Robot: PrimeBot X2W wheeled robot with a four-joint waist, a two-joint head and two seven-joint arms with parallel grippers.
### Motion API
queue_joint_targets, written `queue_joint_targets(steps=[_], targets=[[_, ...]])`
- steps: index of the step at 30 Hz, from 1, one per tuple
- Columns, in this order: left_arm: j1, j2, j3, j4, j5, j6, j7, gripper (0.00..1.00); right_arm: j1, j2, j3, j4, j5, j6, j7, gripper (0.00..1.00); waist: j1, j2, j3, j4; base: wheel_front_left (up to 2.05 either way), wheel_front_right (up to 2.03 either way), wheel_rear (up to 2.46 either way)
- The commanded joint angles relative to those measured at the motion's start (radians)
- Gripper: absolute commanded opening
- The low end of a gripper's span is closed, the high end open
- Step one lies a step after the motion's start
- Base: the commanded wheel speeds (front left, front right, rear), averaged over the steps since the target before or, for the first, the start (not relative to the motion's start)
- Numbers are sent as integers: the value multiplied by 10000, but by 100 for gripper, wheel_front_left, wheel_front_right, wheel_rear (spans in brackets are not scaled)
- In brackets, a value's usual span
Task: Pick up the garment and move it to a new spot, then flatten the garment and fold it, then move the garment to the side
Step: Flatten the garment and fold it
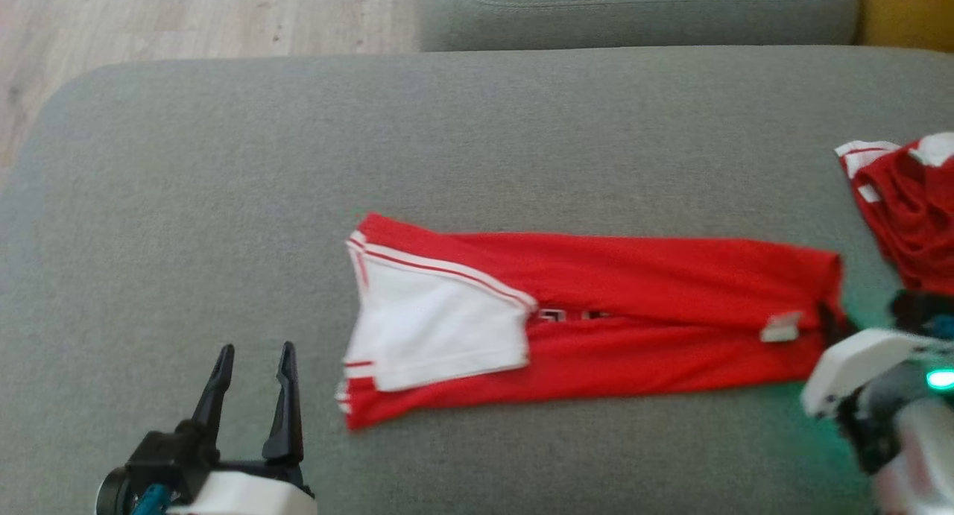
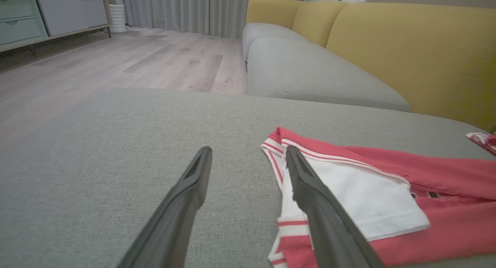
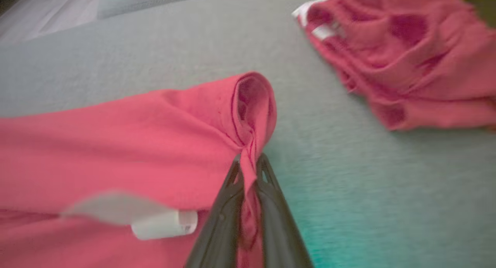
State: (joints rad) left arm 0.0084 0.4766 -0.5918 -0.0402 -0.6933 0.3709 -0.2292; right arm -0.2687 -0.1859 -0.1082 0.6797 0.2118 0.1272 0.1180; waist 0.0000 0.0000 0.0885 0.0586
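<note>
The garment [image 1: 633,314] is a red jersey with white sleeves, folded into a long strip across the grey cushion [image 1: 447,127]. Its white sleeve end [image 2: 368,198] lies at the left, its hem end [image 3: 155,136] at the right. My right gripper [image 3: 248,163] is shut on the garment's right edge, with red cloth pinched and bunched between the fingers. In the head view that gripper [image 1: 831,321] sits at the strip's right end. My left gripper [image 1: 250,358] stands open just left of the sleeve end, above the cushion, with nothing between its fingers [image 2: 193,182].
A second crumpled red and white garment [image 1: 909,209] lies at the cushion's right edge, close to my right arm. Another grey seat cushion [image 2: 310,70] and yellow backrests [image 2: 410,47] stand beyond. Wooden floor [image 2: 116,66] lies off the cushion's left side.
</note>
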Motion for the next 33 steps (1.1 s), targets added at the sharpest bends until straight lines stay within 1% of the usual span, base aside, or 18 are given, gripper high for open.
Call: queue_joint_targets(steps=[1, 4, 6, 9, 10, 14, 20, 24, 28, 33], targets=[[-255, 234, 290, -323, 121, 89, -29, 100, -431, -567, -75, -560, 229, 35, -23, 0, 0, 0, -32, -161, 0, 0, 0], [-251, 170, 263, -284, 107, 86, -44, 100, -299, -987, -395, -1068, 635, 35, 251, 0, 0, 0, -66, -322, 0, 0, 0], [-242, 133, 259, -242, 96, 75, -62, 100, -174, -1132, -584, -1477, 981, 35, 496, 0, 0, 0, -84, -416, 0, 0, 0], [-234, 98, 264, -178, 78, 47, -87, 100, 20, -1140, -647, -2292, 1474, 35, 980, 0, 0, 0, -96, -542, 0, 0, 0], [-234, 98, 264, -178, 78, 47, -87, 100, 20, -1140, -647, -2292, 1474, 35, 980, 0, 0, 0, -96, -542, 0, 0, 0], [-262, 67, 261, -85, 69, 20, -105, 100, 336, -856, -323, -3668, 1906, 35, 1631, 0, 0, 0, -96, -637, 0, 0, 0], [-418, 20, 175, 43, 89, -76, -95, 100, 900, -89, 798, -5667, 2332, 35, 2420, 0, 0, 0, -105, -491, 0, 0, 0], [-478, 33, 182, 141, 70, -117, -95, 100, 984, 474, 1785, -6491, 2512, 35, 2662, 0, 0, 0, -105, -310, 0, 0, 0], [-531, 17, 197, 189, 52, -156, -110, 100, 836, 1034, 2995, -6596, 2765, 35, 2682, 0, 0, 0, -94, -123, 0, 0, 0], [-649, -40, 133, 263, 64, -248, -114, 100, 409, 1335, 4449, -5911, 3197, 35, 2208, 0, 0, 0, -34, 197, 0, 0, 0]])
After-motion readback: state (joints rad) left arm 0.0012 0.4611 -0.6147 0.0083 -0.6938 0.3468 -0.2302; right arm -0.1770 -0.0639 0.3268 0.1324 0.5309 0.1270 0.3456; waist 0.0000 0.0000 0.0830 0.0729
